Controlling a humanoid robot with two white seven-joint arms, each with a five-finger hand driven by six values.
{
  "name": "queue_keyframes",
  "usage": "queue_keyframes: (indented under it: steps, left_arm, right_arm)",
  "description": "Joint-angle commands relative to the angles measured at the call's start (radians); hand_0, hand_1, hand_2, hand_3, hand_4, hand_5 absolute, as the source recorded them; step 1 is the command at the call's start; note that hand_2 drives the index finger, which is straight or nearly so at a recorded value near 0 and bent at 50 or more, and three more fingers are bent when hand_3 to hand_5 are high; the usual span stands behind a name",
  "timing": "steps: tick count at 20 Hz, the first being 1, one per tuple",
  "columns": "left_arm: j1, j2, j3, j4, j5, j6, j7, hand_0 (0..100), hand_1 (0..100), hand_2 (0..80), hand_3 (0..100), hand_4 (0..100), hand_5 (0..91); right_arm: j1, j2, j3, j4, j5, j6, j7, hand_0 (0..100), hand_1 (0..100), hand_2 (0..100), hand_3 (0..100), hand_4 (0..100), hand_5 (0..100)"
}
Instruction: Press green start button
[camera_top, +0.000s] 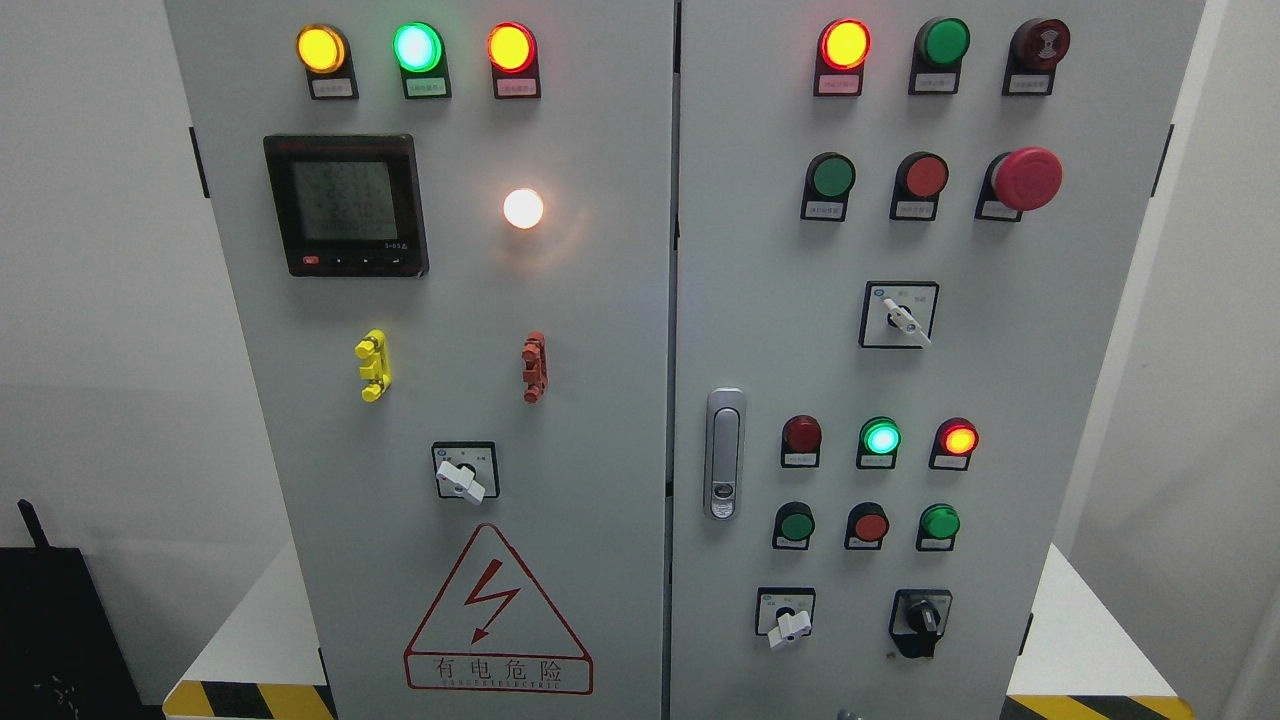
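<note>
Green start button sits unobstructed beside red button.

One view only, head cam. Faces the grey cabinet front-on, close up, tilted a bit downward so its sides taper toward the bottom. Door seam sits approx. centre; white wall shows at both edges.

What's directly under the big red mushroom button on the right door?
Below the red mushroom button sits a white-handled rotary switch, slightly to its left. A small label plate lies partly hidden under the button's cap; its print is unreadable.
</note>
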Motion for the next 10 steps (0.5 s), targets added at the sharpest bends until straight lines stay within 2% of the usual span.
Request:
queue_keyframes:
  steps: [1,10]
  left_arm:
    - [0.0,0.0,0.0,0.0,0.0,0.0,0.0,12,56,0.0,0,0,0.0]
    - [0.0,0.0,0.0,0.0,0.0,0.0,0.0,12,56,0.0,0,0,0.0]
  right_arm:
    - [0.0,0.0,0.001,-0.001,0.0,0.001,0.0,18,11,0,0,0,0]
    - [-0.003,0.0,-0.003,-0.001,0.0,0.0,0.003,18,11,0,0,0,0]
